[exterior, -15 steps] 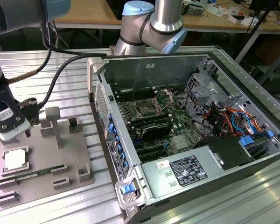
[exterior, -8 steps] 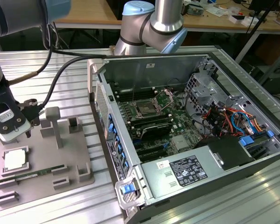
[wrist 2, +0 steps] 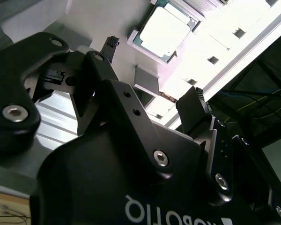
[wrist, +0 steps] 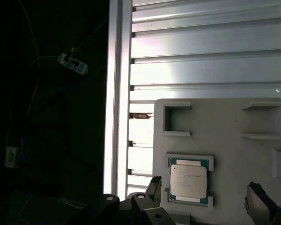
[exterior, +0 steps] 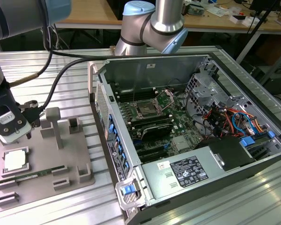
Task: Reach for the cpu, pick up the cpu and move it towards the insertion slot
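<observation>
The cpu (exterior: pixel 15 160) is a flat silvery square lying in a recess of the grey fixture plate (exterior: pixel 79 154), at the exterior view's left. My gripper (exterior: pixel 11 138) hangs just above it. Both wrist views show the cpu (wrist 2: pixel 166 29) (wrist: pixel 188 182) ahead of the two black fingertips (wrist 2: pixel 110 45) (wrist: pixel 256 198). The gripper (wrist 2: pixel 154 72) (wrist: pixel 206 193) is open, nothing sits between its fingers, and it stays clear of the chip. The insertion slot (exterior: pixel 145 110), a square metal-framed socket, sits on the motherboard inside the open computer case.
A green memory stick (exterior: pixel 33 176) lies on the plate beside the cpu, and grey posts (exterior: pixel 54 124) rise from it. The case's side wall (exterior: pixel 107 136) stands between plate and motherboard. The ribbed table's edge (wrist: pixel 118 93) drops to dark floor close to the plate.
</observation>
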Robot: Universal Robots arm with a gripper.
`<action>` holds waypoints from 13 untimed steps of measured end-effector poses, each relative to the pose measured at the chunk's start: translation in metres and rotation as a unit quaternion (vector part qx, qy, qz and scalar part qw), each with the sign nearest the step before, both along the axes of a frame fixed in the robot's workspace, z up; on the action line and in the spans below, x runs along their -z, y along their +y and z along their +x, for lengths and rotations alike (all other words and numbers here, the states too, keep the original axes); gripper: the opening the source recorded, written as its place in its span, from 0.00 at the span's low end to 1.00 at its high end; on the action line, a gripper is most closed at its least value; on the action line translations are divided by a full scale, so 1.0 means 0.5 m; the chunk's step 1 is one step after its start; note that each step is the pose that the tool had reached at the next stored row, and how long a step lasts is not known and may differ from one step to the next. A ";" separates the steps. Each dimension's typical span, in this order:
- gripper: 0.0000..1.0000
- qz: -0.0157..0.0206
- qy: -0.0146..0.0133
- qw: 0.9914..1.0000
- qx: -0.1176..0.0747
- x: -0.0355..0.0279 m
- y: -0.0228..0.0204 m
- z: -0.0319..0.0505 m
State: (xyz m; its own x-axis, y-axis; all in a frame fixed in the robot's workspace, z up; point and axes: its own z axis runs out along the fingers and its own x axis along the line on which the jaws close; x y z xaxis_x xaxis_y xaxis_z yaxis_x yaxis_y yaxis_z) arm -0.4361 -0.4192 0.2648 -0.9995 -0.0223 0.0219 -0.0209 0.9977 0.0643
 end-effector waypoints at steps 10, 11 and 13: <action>0.78 0.003 0.000 1.000 0.000 0.008 0.0000 0.000; 0.78 0.003 0.000 1.000 0.000 0.009 0.0000 0.000; 0.78 0.003 0.000 1.000 0.000 0.011 0.0000 0.000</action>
State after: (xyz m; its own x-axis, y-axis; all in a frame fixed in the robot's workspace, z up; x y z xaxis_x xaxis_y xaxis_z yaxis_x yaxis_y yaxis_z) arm -0.4360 -0.4192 0.2595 -0.9995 -0.0224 0.0219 -0.0208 0.9973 0.0711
